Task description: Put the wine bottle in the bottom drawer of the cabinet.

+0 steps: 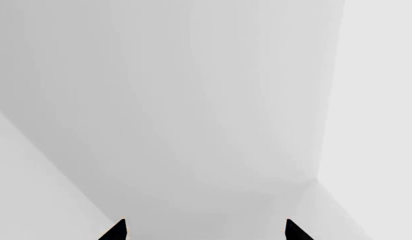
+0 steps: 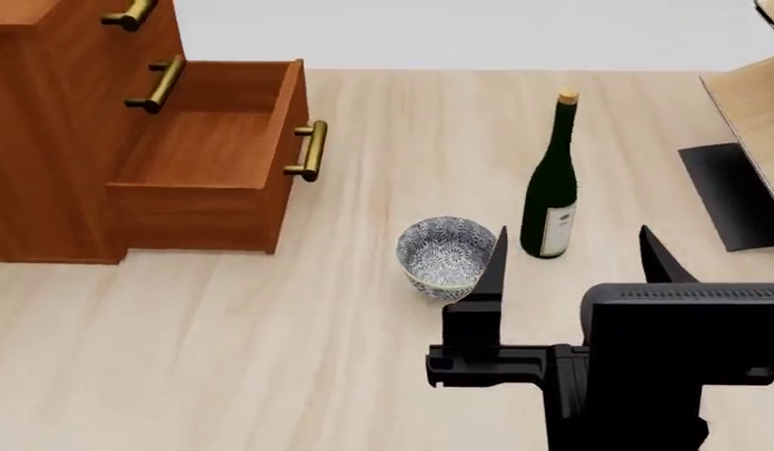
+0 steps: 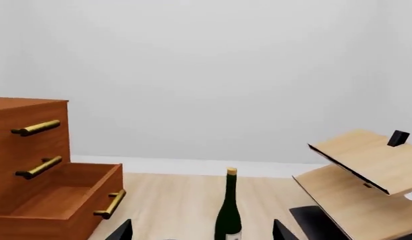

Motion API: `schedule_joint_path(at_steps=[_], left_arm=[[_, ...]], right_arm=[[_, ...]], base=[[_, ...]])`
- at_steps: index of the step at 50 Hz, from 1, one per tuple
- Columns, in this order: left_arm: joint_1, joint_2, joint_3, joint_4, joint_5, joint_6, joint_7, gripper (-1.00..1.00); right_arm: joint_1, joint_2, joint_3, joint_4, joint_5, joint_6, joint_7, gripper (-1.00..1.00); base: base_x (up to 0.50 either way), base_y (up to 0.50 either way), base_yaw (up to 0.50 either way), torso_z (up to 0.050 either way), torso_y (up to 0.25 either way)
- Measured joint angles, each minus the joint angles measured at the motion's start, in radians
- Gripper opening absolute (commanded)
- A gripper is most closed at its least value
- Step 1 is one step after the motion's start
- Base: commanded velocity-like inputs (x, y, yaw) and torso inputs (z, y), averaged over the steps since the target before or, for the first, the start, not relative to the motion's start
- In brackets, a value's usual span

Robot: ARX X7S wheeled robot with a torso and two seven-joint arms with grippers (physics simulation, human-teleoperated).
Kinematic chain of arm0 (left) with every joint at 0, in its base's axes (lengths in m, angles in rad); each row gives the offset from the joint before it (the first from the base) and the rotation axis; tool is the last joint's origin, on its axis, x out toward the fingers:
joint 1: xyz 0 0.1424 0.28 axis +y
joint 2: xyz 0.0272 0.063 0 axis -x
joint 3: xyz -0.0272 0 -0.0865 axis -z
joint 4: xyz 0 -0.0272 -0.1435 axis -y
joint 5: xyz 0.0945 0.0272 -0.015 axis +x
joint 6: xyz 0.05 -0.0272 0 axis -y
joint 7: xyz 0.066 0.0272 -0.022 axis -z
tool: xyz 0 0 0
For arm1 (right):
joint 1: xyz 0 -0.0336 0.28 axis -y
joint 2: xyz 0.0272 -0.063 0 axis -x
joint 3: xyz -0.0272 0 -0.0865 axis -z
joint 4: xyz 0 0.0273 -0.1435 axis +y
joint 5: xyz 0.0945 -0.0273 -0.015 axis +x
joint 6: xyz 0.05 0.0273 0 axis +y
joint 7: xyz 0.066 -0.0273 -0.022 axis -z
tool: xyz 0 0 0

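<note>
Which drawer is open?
The bottom drawer of the cabinet. It is pulled out and looks empty inside; the two drawers above it are shut.

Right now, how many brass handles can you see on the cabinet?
3: top handle and middle handle on closed drawers, third handle on the open bottom drawer. None seems hidden.
</note>
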Motion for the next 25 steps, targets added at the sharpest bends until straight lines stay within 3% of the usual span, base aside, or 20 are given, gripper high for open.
schedule_joint_path(at_steps=[25], left_arm=[[0.02, 0.0, 0.008, 0.005, 0.008, -0.004, 0.012, 1.0]], right_arm=[[-0.004, 0.004, -0.003, 0.008, 0.026, -0.017, -0.007, 1.0]], base=[[0.14, 0.16, 0.0, 0.0, 0.0]])
